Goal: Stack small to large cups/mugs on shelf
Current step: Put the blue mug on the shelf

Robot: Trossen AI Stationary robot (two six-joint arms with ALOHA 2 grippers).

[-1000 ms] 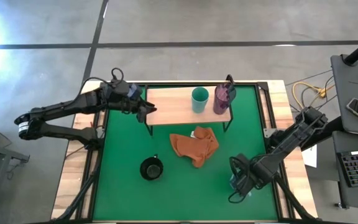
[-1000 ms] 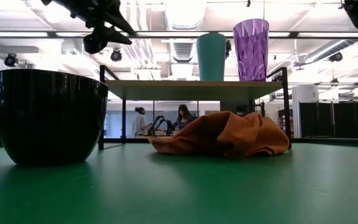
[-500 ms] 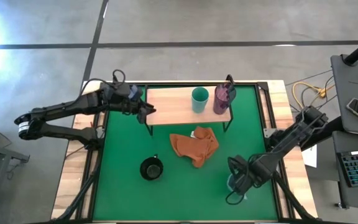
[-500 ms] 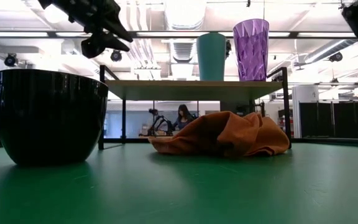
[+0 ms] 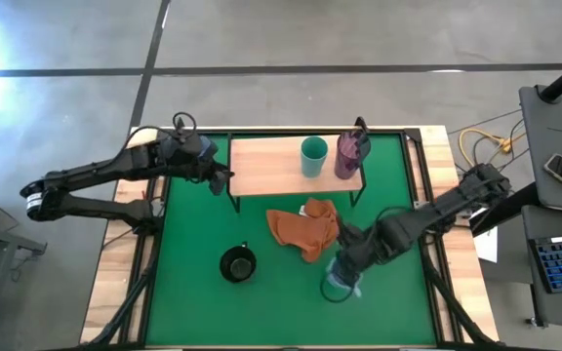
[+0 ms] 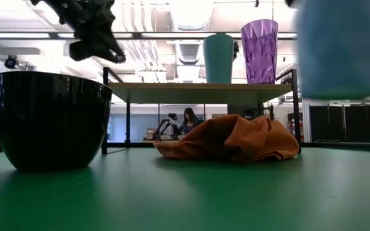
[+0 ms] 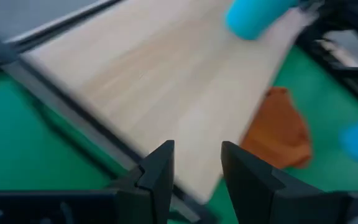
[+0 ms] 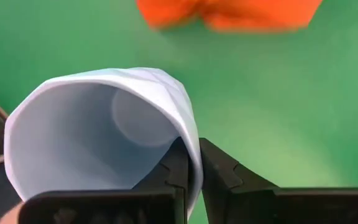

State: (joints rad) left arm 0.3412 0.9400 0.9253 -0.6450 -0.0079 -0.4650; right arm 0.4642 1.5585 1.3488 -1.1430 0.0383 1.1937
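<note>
Right pincer (image 8: 191, 163) has the blue mug (image 5: 341, 284) clamped by its rim, lifted off the desk just near the cloth (image 5: 305, 226). Teal cup (image 5: 312, 156) and purple cup (image 5: 351, 154) sit on the shelf (image 5: 261, 166). Black mug (image 5: 237, 264) is left of the cloth. Left pincer (image 7: 194, 168), narrowly parted and empty, hovers at the shelf's left end.

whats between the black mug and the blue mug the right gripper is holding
Only bare green mat between the black mug and the blue mug, seen in the high view; the orange cloth lies farther back.
</note>
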